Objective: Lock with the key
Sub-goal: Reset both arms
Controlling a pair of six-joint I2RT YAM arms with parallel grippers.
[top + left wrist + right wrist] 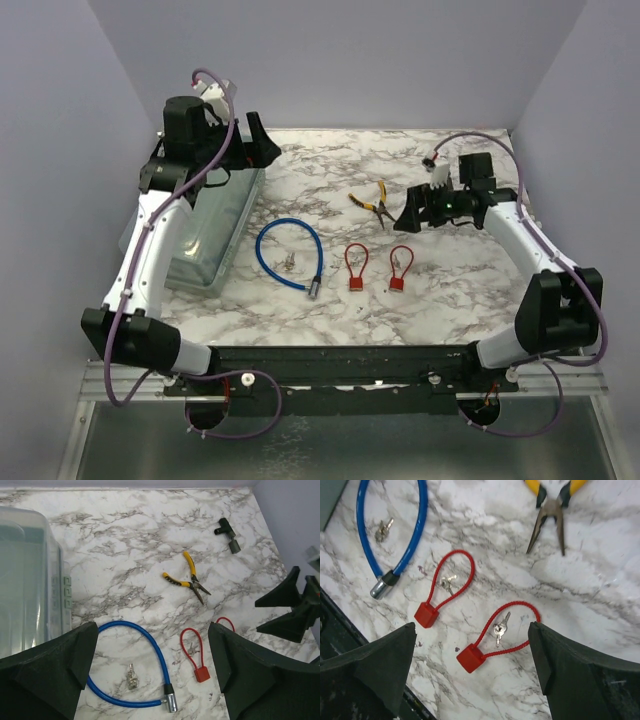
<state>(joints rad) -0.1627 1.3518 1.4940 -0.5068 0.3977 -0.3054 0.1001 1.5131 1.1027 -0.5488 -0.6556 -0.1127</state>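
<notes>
The two red locks (427, 614) lie side by side but apart on the table (470, 290) near its front rail (340, 355), with a key (500, 627) inside each loop. The blue cable (415, 530) is close on their left, the pliers (375, 203) lie beyond them, and there is bare marble to their right. The right gripper (472, 625) hangs over them, jaws wide and holding nothing; the left gripper (152, 627) is up over the bin (210, 230) by the left edge, jaws wide too and empty.
</notes>
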